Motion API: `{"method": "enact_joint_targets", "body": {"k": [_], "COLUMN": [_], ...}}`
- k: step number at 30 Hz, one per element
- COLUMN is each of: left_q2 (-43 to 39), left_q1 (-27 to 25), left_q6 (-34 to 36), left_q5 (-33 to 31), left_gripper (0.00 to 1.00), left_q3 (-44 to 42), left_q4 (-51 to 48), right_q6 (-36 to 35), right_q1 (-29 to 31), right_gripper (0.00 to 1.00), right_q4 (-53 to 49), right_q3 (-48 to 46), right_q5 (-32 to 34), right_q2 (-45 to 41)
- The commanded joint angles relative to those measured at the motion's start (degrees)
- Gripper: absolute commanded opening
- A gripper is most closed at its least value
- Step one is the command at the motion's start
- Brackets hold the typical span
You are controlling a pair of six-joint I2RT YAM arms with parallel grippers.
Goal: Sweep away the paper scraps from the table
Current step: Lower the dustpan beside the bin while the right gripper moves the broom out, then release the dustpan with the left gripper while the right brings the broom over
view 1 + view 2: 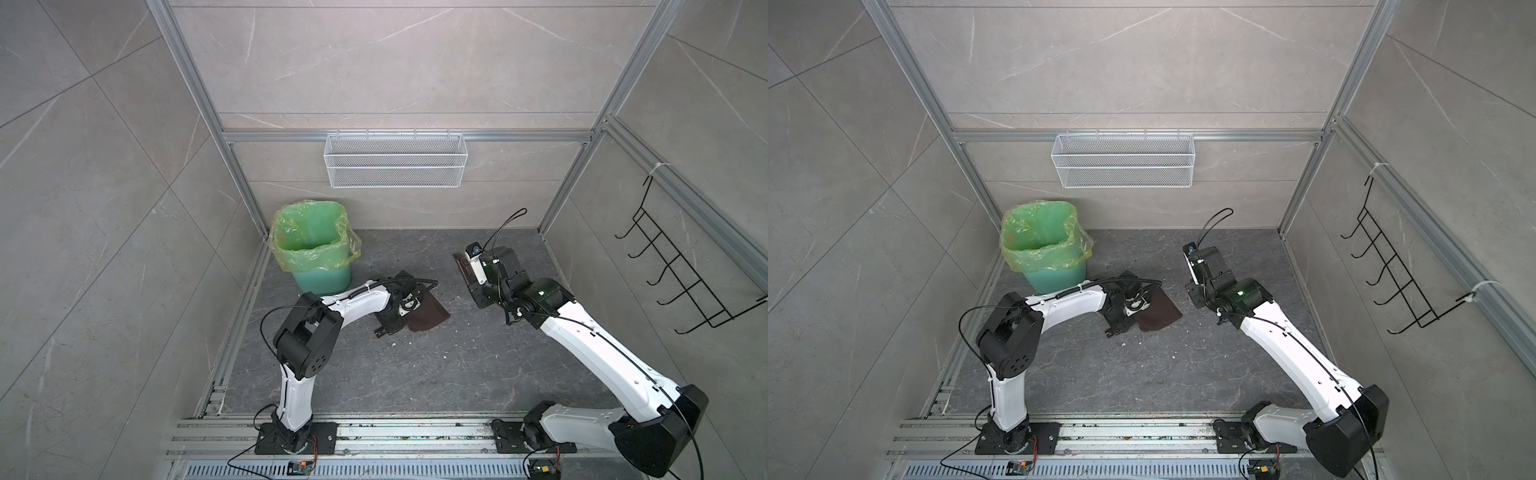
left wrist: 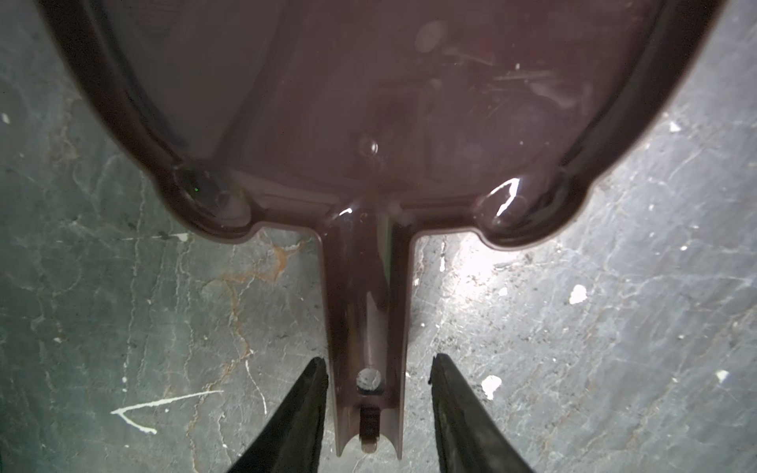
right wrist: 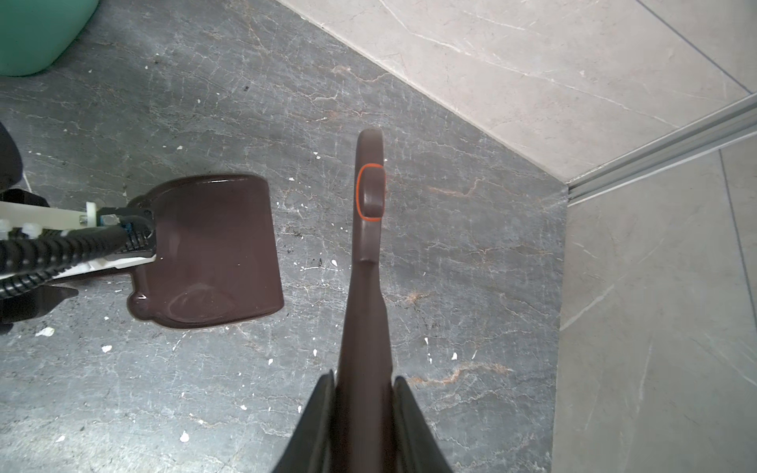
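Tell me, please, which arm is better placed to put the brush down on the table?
Right, probably. The right gripper is shut on the brush handle, over the table. The left gripper stands open astride the dustpan handle, well apart from the brush.

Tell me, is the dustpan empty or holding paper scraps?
Empty. The dustpan shows only a bare glossy brown tray in both wrist views, no coloured paper.
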Motion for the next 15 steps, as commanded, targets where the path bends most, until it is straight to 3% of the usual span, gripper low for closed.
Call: {"method": "enact_joint_targets", "body": {"k": [1,13,15], "left_q2": [-4.15,-14.82,-16.92], "left_q1": [-0.04,0.2,0.41], "left_q6": [-2.07,-5.46,-6.4], "left_q5": [-0.29,-2.89,-3.77], "left_gripper": [0.45,0.49,0.54], "left_q3": [-0.68,-4.95,-6.19], "left_q4": [1.06,3.75,4.39], "right_q6": [-1.05,-3.11,-3.64], "right_q1": [0.35,2.33,2.76], "right_gripper": [0.0,0.0,0.0], "right_q4": [1.47,1.72,1.82], "right_q3": [0.25,1.84,2.73], "right_q5": [-1.45,-0.95,-0.12], "right_q2": [0.39,1.98,2.84]}}
